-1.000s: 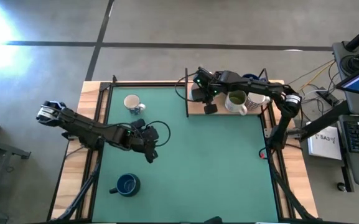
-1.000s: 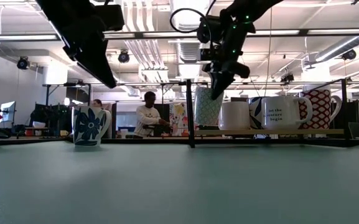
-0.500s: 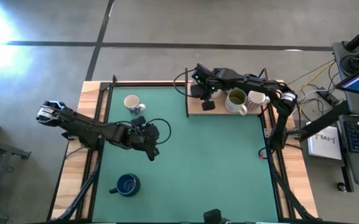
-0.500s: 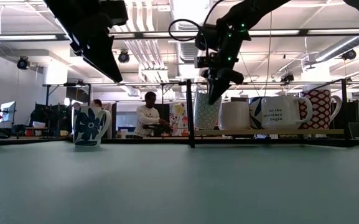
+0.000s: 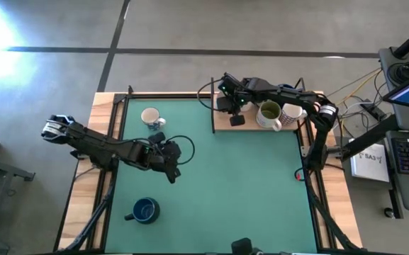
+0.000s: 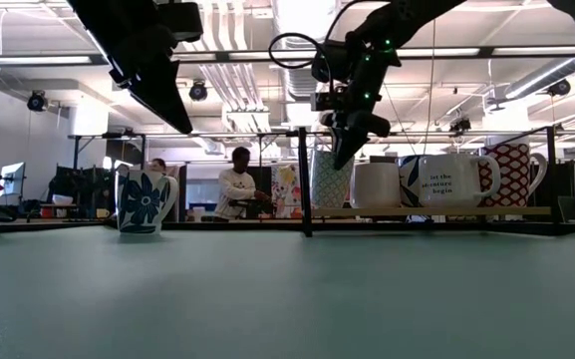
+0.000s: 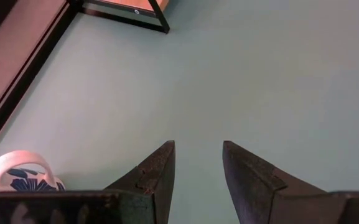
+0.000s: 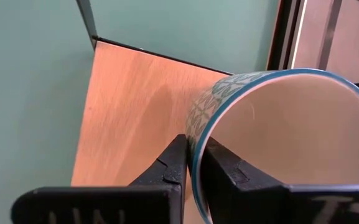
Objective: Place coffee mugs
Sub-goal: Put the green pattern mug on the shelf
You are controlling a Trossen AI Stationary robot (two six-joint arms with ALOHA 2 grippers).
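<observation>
A teal-patterned coffee mug (image 8: pixel 272 124) is over the wooden board (image 8: pixel 129 106) at the table's far right, with my right gripper (image 8: pixel 191 146) shut on its rim. In the low view the mug (image 6: pixel 324 179) stands upright below that gripper (image 6: pixel 345 150); whether its base rests on the board I cannot tell. My left gripper (image 7: pixel 198 155) hangs open over the green mat near the table's middle left (image 5: pixel 172 176), with nothing between its fingers. A white mug with blue flowers (image 5: pixel 149 117) stands on its base at the far left. A dark blue mug (image 5: pixel 144 210) stands near the front left. My right gripper pinches the patterned mug's wall at the rim (image 8: pixel 195 134), one finger inside the mug and one outside. The fingers come slanting down from above. The mug stays upright below them, its mouth up, over the board's left end.
Other mugs stand on the board: a green-lined one (image 5: pixel 269 113), a white one (image 5: pixel 293 112) and, in the low view, one with lettering (image 6: pixel 449 181). A black frame post (image 6: pixel 305 179) stands at the board's left edge. Open mat lies between the arms.
My right gripper has carried the patterned mug a little toward the table's left and far edge over the board, keeping it upright, then held still for the last half second.
</observation>
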